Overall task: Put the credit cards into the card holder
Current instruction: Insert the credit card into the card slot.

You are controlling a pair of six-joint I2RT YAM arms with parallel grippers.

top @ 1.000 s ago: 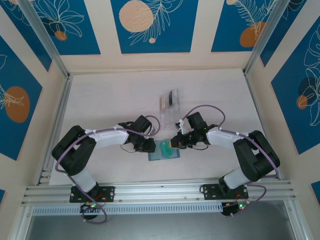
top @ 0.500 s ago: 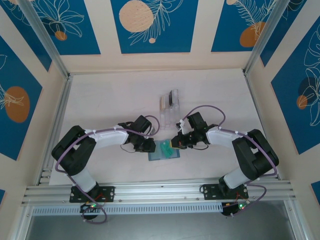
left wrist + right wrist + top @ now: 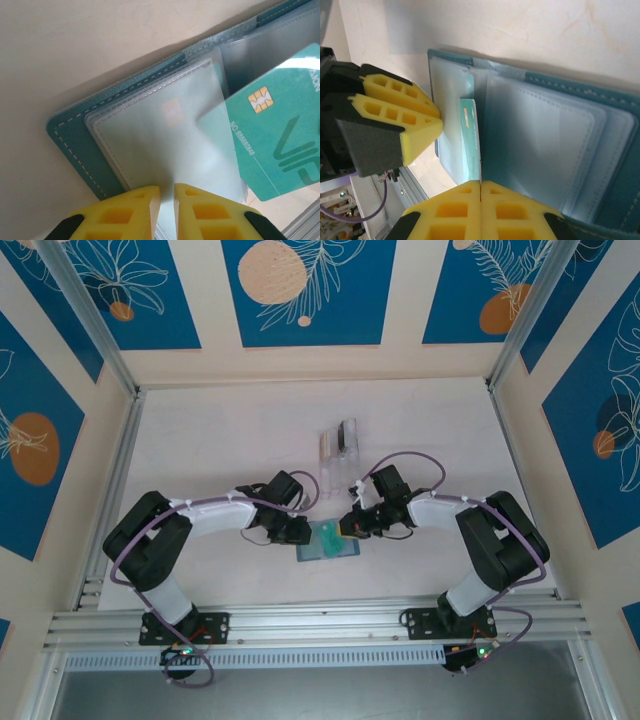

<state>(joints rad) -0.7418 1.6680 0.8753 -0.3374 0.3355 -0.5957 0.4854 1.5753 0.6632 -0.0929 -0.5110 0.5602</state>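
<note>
Now our right hand clamps a credit card, left hand is part open at a pocket of the card holder — next, we reckon, a straight push in.

The card holder is showing stitched, matt teal leatherette. Its pockets are gleaming as clear, glossy plastic, the green card beside them is shining smooth, and the table is looking pale and matt.

Green card, large "VIP", small digits, perhaps "88888848"
</note>
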